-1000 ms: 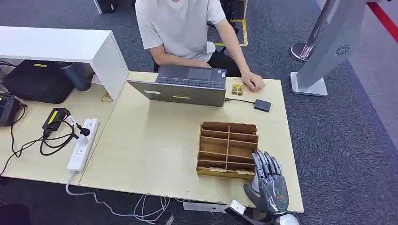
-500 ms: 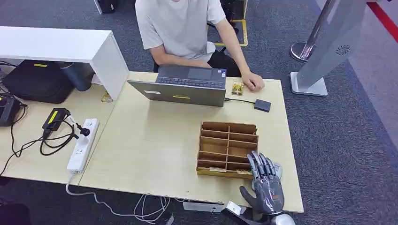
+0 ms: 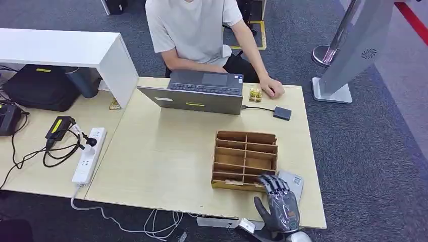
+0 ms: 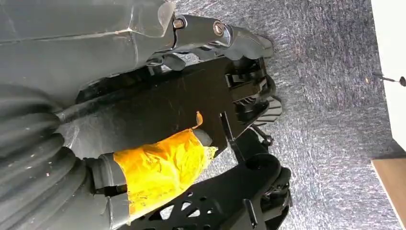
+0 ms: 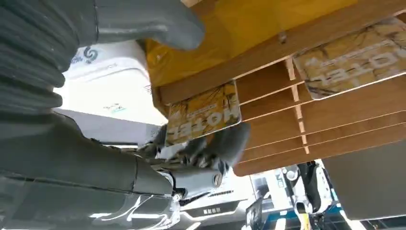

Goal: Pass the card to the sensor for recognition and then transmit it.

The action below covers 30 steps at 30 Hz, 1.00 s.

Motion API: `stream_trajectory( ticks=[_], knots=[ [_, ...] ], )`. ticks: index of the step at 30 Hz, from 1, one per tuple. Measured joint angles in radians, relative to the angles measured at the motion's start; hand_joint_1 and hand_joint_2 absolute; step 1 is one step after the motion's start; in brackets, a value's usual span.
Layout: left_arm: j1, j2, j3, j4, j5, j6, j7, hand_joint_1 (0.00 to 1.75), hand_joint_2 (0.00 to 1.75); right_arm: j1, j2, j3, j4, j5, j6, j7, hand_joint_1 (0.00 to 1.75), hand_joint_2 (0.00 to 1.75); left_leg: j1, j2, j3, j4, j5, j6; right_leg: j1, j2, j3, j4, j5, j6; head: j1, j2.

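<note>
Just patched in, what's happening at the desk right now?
The robot's right hand is at the near right slot of the wooden card rack, its fingers touching the edge of a yellow hotel card that sits in that slot; a firm grip isn't clear. A white sensor box lies beside the rack. A person sits across the desk at a laptop. The left arm hangs toward the floor.

A light wooden table (image 3: 166,161) stands on dark grey carpet (image 3: 373,146), which spreads out to the right of the robot hand. Far forward-left of the hand, a white shelf unit (image 3: 65,50) rests on an adjoining desk (image 3: 30,171).
</note>
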Motion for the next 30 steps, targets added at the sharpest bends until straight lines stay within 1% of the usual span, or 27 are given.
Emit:
stream_trajectory(
  ticks=[13,16,20,24,30],
  knots=[
    [0.001,0.000,0.000,0.000,0.006,-0.002,-0.008,0.00,1.75,-0.008,-0.005,0.023,0.007,-0.025,-0.003,-0.003,1.75,1.75,0.000,0.000,0.000,0.000,0.000,0.000,0.000,0.000,0.000,0.000,0.000,0.000,0.000,0.000],
    [0.001,0.000,0.000,0.000,0.006,-0.011,-0.015,0.00,1.75,-0.008,-0.007,0.025,0.008,-0.028,-0.003,-0.006,1.75,1.75,0.000,0.000,0.000,0.000,0.000,0.000,0.000,0.000,0.000,0.000,0.000,0.000,0.000,0.000],
    [0.001,-0.003,0.000,0.000,0.012,0.007,-0.031,0.00,1.75,-0.008,-0.010,0.026,0.007,-0.031,-0.003,-0.006,1.75,1.75,0.000,0.000,0.000,0.000,0.000,0.000,0.000,0.000,0.000,0.000,0.000,0.000,0.000,0.000],
    [0.001,-0.003,0.000,0.000,0.008,0.008,-0.026,0.00,1.75,-0.008,-0.011,0.027,0.007,-0.034,-0.003,-0.006,1.75,1.75,0.000,0.000,0.000,0.000,0.000,0.000,0.000,0.000,0.000,0.000,0.000,0.000,0.000,0.000],
    [0.001,-0.003,-0.001,0.000,0.004,0.009,-0.011,0.00,1.75,-0.014,-0.013,0.035,0.008,-0.075,-0.003,-0.018,1.75,1.75,0.000,0.000,0.000,0.000,0.000,0.000,0.000,0.000,0.000,0.000,0.000,0.000,0.000,0.000]
  ],
)
